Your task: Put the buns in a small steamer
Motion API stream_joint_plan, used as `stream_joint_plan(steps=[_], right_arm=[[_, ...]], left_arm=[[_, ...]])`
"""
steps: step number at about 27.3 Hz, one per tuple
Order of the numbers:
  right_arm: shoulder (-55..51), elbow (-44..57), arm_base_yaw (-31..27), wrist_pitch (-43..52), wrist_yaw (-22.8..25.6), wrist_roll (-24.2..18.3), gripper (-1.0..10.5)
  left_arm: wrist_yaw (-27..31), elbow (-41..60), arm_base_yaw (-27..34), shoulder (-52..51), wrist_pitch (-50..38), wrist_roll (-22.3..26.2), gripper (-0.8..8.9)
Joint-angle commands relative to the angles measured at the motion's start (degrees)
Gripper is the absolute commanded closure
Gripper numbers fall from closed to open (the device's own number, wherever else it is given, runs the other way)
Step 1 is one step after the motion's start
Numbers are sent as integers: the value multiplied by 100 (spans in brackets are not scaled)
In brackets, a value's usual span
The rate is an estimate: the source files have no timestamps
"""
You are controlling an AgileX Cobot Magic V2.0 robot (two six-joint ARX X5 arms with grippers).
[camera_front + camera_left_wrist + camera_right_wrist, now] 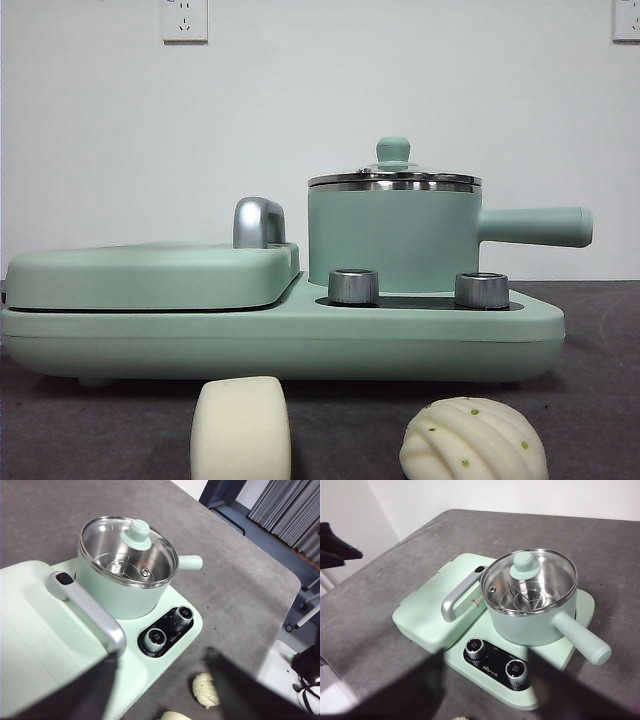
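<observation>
The small steamer (395,235) is a mint-green pot with a side handle, and its glass lid (393,152) is on. It stands on the right half of a mint-green cooker base (300,335). The smooth bun (241,430) and the pleated bun (473,440) with green dots lie on the table in front of the base. My left gripper (161,654) is open and empty, high above the base. It looks down on the steamer (127,565) and the pleated bun (206,690). My right gripper (485,655) is open and empty, high above the steamer (530,600). Neither gripper shows in the front view.
A flat griddle lid (150,275) with a chrome handle (258,222) covers the left half of the base. Two steel knobs (353,286) sit at the base's front. The table is dark grey cloth (380,610). Its edge and a curtain (290,510) show in the left wrist view.
</observation>
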State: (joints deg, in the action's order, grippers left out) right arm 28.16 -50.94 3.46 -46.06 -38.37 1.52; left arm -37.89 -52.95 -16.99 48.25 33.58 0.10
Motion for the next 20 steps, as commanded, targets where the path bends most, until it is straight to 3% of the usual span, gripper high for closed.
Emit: stream_joint_plan(steps=[1, 4, 11, 20], right_arm=[[22, -83, 17, 42, -20, -50, 479], [20, -83, 17, 42, -22, -50, 479], [20, -83, 17, 39, -66, -42, 479], [20, -83, 17, 37, -66, 240, 479]], left_arm=[[-50, -107, -13, 59, -57, 118, 350], [-52, -107, -13, 59, -44, 101, 345], [-46, -114, -13, 164, -192, -428, 349], [-46, -678, -107, 1196, 160, -551, 350]])
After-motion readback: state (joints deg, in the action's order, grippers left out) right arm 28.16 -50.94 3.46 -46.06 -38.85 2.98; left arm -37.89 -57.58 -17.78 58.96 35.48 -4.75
